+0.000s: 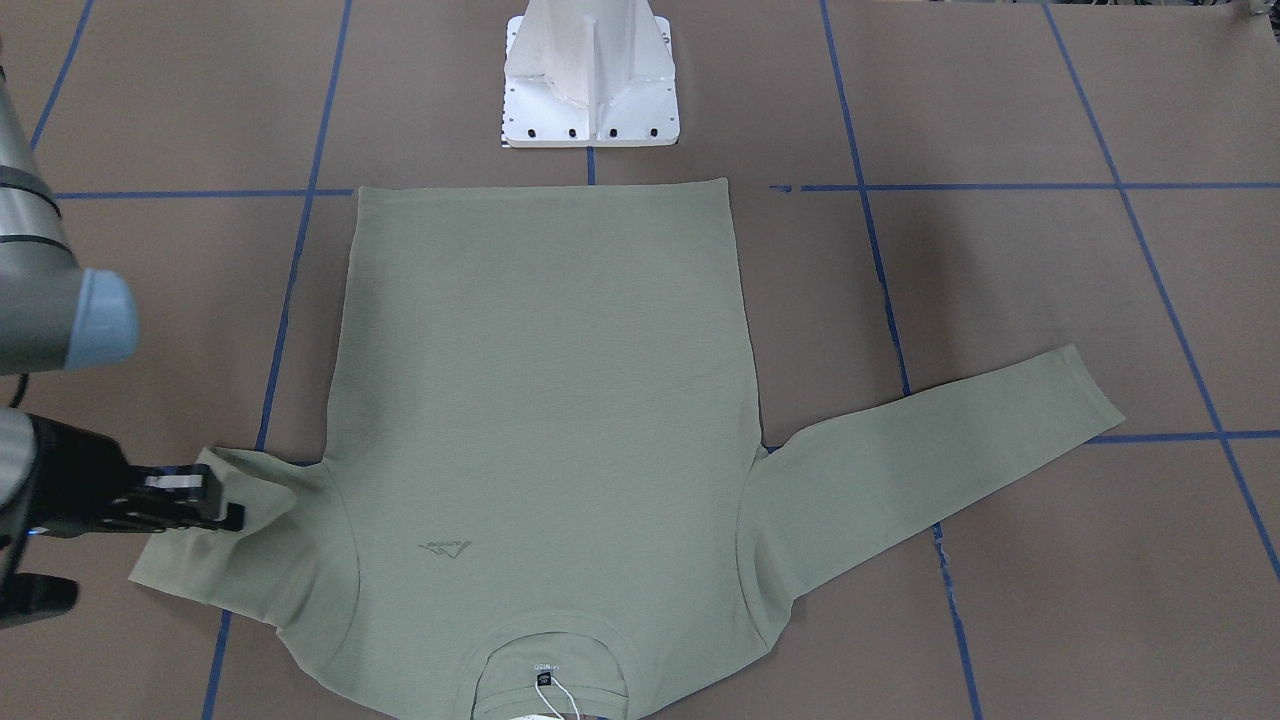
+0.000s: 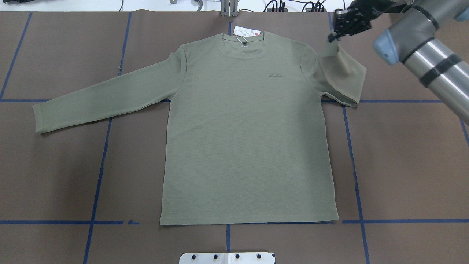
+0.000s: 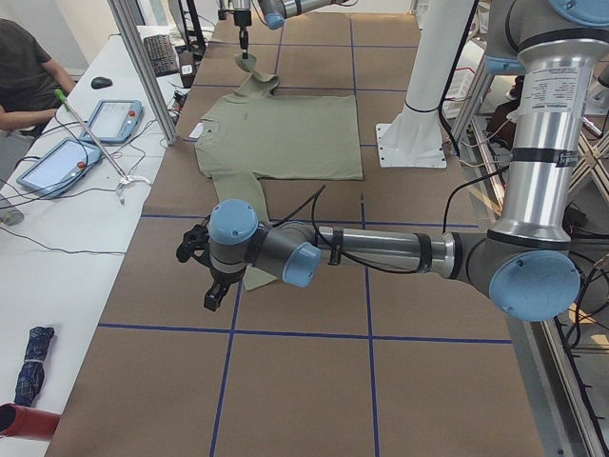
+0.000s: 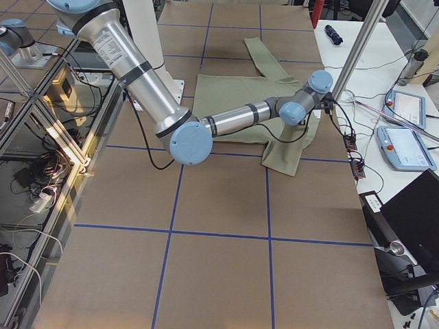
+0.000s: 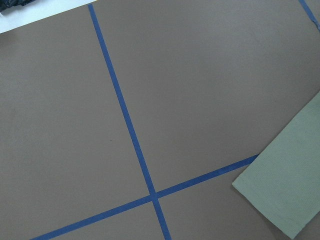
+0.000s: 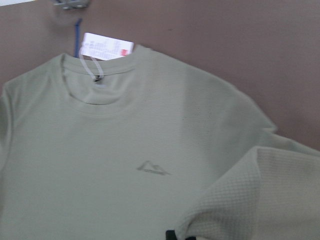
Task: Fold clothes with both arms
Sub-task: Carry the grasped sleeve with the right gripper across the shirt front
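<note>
Overhead exterior, green shirt (image 2: 249, 128) flat, sleeve (image 2: 342, 71) raised

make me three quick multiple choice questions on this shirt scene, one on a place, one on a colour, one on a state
1. Where does the white hang tag lie on the green shirt?
A. at the bottom hem
B. on a sleeve cuff
C. at the collar

2. What colour are the tape lines on the table?
A. blue
B. red
C. yellow

3. How is the sleeve on the robot's right side?
A. flat and stretched out straight
B. lifted at its end by the right gripper
C. tucked under the shirt's body

Answers:
1 C, the tag sticks out past the neck opening.
2 A, the grid lines on the brown cover are blue.
3 B, the gripper pinches the sleeve's end and the cloth hangs doubled below it, while the other sleeve lies flat.
</note>
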`<control>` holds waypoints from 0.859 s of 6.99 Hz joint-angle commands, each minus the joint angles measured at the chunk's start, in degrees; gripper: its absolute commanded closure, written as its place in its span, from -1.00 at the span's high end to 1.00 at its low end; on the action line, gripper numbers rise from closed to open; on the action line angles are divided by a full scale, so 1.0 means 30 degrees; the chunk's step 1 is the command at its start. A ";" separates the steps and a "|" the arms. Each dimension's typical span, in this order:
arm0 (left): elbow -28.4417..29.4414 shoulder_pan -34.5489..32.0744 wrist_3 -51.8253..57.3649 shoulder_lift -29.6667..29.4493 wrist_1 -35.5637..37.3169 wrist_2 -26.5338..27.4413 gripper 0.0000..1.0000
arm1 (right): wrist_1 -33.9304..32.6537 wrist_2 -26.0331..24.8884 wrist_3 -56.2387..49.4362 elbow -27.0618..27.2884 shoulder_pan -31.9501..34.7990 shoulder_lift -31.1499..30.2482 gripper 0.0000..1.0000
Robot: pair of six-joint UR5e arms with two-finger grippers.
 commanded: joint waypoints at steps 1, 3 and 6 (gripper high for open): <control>0.0087 0.0000 0.0011 -0.0028 0.0052 -0.0011 1.00 | -0.2051 -0.3160 0.0664 -0.0393 -0.3114 0.5171 -1.00; 0.0263 0.0000 0.0011 -0.0116 0.0022 0.0019 1.00 | -0.1995 -0.8155 0.1479 -0.1535 -0.7060 0.7645 -1.00; 0.0263 0.0000 -0.0018 -0.0204 0.0023 -0.0010 1.00 | -0.1412 -1.0351 0.1484 -0.2649 -0.8955 0.7595 -1.00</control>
